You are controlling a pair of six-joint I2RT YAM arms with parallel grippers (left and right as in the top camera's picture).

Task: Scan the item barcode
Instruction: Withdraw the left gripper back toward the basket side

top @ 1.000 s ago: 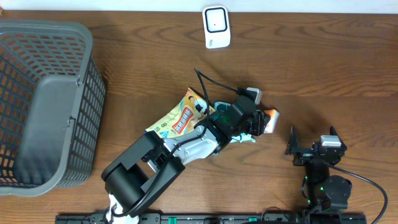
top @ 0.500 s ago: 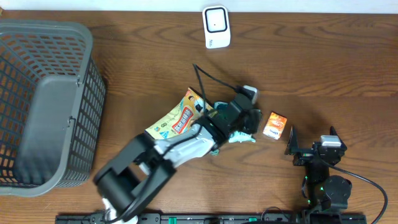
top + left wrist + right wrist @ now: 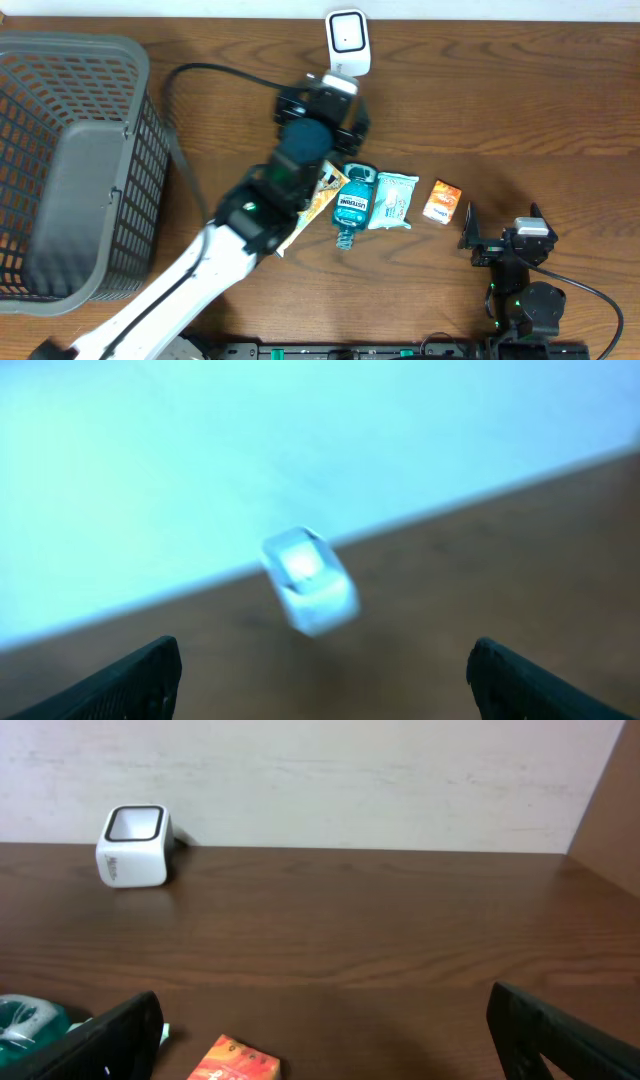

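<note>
Currently the left arm reaches from the near-left edge of the wooden table [image 3: 520, 110] up towards the far side. The left gripper [image 3: 325, 98] hangs just short of the white barcode scanner [image 3: 348, 42]. In the left wrist view everything is smeared, but the pale block ahead is probably that same scanner [image 3: 308, 580]. The two dark fingertips [image 3: 140, 680] sit at opposite edges of the frame, so the jaws are spread wide with nothing between them.

The small orange box [image 3: 442, 200] lies flat on the table, free of both arms, between a pale wipes pack [image 3: 391, 200] and the right gripper [image 3: 500, 232]. A teal mouthwash bottle [image 3: 352, 207] lies just beside the wipes pack on its other side. A yellow snack packet [image 3: 322, 192] is partly hidden under the left arm. These four things form a rough row, well apart from the scanner.

The right gripper rests near the front edge, jaws wide and empty. Its own camera shows the orange box [image 3: 232, 1063] close in front and the scanner [image 3: 133, 846] far off by the wall. A grey mesh basket [image 3: 80, 42] stands at the left end.
</note>
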